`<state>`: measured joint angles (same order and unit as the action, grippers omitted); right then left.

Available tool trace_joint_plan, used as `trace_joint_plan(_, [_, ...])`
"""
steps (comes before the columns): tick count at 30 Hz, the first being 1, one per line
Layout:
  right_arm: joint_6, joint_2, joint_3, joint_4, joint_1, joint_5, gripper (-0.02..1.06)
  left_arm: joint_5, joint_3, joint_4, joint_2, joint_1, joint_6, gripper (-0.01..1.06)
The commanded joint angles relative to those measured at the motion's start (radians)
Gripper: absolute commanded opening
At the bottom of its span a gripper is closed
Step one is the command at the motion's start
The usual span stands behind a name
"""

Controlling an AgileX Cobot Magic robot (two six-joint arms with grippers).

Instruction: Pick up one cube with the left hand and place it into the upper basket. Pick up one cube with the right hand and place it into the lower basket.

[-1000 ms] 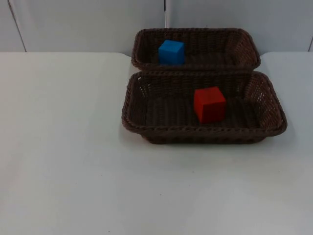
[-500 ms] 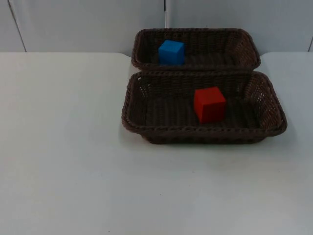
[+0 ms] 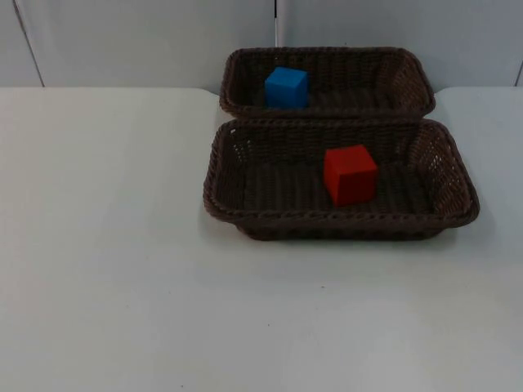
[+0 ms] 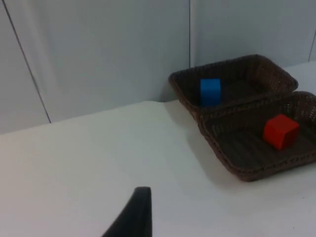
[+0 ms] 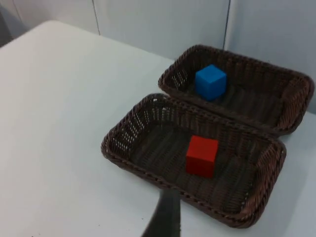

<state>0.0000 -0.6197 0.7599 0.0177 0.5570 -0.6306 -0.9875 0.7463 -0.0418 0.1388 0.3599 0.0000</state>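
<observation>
A blue cube [image 3: 286,87] lies in the upper brown wicker basket [image 3: 327,51], near its left end. A red cube [image 3: 350,174] rests in the lower basket [image 3: 327,219], slightly right of its middle. In the left wrist view, my left gripper [image 4: 140,212] hangs over bare table well to the left of both baskets, with the blue cube [image 4: 211,92] and red cube [image 4: 280,131] far from it. In the right wrist view, my right gripper [image 5: 165,217] is high in front of the lower basket [image 5: 111,143], short of the red cube [image 5: 201,155]. The blue cube [image 5: 211,82] lies beyond.
The two baskets stand side by side, touching, at the back of the white table [image 3: 122,245], the upper one against the grey partition wall [image 3: 147,41]. Wide bare table lies left of and in front of them.
</observation>
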Motion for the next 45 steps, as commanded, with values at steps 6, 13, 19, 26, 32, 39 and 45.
trace_joint_plan(6, [-0.01, 0.186, -0.106, 0.006, 0.002, -0.001, 0.73, -0.069, -0.004, 0.008, -0.081, 0.0, 0.0, 1.01])
trace_joint_plan(13, [-0.012, 0.37, -0.139, 0.006, 0.002, -0.094, 0.73, -0.088, -0.004, 0.028, -0.139, 0.0, -0.007, 1.01])
trace_joint_plan(19, [-0.015, 0.476, -0.139, 0.006, 0.002, -0.166, 0.73, -0.103, -0.062, 0.08, -0.139, 0.0, 0.0, 1.01])
trace_joint_plan(26, [-0.018, 0.587, -0.139, 0.006, 0.002, -0.264, 0.73, -0.093, -0.227, 0.065, -0.139, 0.0, 0.021, 1.01])
trace_joint_plan(32, [-0.024, 0.62, -0.139, 0.006, 0.002, -0.342, 0.73, -0.073, -0.236, 0.061, -0.139, 0.0, 0.021, 1.01])
trace_joint_plan(39, [-0.073, 0.62, -0.143, -0.005, 0.002, -0.39, 0.73, -0.087, -0.253, 0.057, -0.139, 0.0, 0.021, 1.01])
trace_joint_plan(45, [-0.08, 0.62, -0.143, -0.005, 0.002, -0.39, 0.73, -0.087, -0.253, 0.057, -0.139, 0.0, 0.021, 1.01])
